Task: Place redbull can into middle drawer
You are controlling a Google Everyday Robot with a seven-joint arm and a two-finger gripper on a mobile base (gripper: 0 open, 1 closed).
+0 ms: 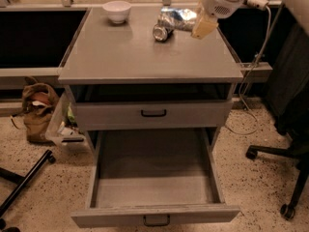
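Note:
The redbull can [176, 21], shiny silver and light blue, lies tilted on its side in my gripper [197, 24] over the back right of the cabinet top [145, 57]. The gripper comes in from the upper right and is shut on the can's right end; one beige finger [204, 27] shows. The middle drawer [154, 197] is pulled wide open at the bottom front, grey and empty, with a small dark handle [157, 220]. It is well below and in front of the can.
A white bowl [117, 10] stands at the back left of the top. A closed grey drawer front with a black handle [153, 113] is above the open drawer. A brown bag [38, 110] and a clear bin [63, 127] sit on the floor at left, and a chair base [285, 178] at right.

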